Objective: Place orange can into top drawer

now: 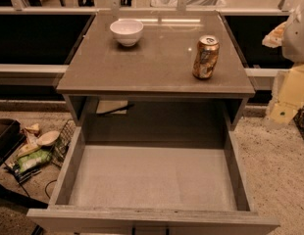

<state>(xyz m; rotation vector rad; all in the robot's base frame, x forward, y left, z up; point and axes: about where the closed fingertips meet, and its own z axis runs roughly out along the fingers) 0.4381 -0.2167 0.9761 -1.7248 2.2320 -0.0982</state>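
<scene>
The orange can [206, 57] stands upright on the cabinet top [157, 62], near its right front corner. The top drawer [152, 177] is pulled fully open below it; its flat grey bottom holds nothing. My gripper [285, 102] shows as a pale cream shape at the right edge of the view. It is beside the cabinet, to the right of the can and apart from it, above the height of the cabinet top. It holds nothing that I can see.
A white bowl [126, 32] sits on the cabinet top at the back left. A wire basket [63, 141] and loose clutter [32, 151] lie on the floor left of the drawer. A pale metal rail runs behind the cabinet.
</scene>
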